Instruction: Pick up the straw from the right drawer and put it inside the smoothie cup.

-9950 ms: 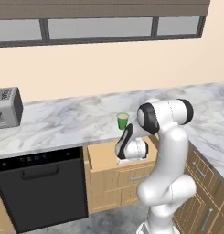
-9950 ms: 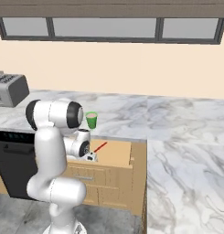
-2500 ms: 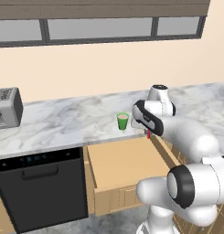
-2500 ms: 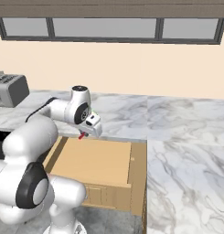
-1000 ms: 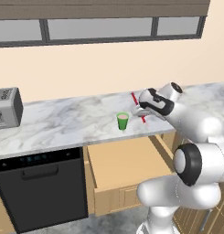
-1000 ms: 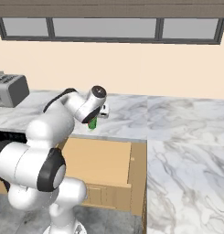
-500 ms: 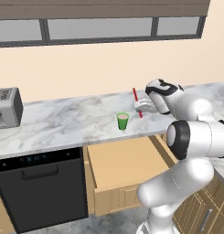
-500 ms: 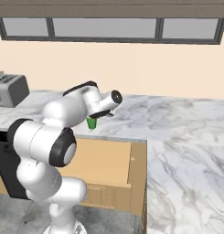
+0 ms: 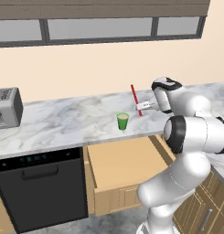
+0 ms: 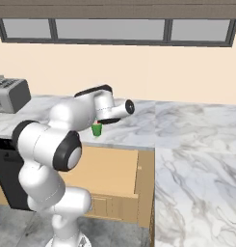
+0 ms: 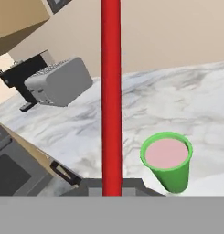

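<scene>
One red straw [image 9: 135,98] is standing nearly upright in your hand [image 9: 142,106], whose fingers are clamping its lower end above the marble desk [image 9: 67,121]. Just beside it, the smoothie cup [image 9: 123,121] is sitting apart on the desk, behind the right drawer [image 9: 125,162] hanging open.

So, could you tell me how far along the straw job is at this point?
Done: the straw is out of the open right drawer. In hand: the gripper holds it nearly upright above the counter, beside the smoothie cup. Left: moving it over the cup and lowering it in.
</scene>
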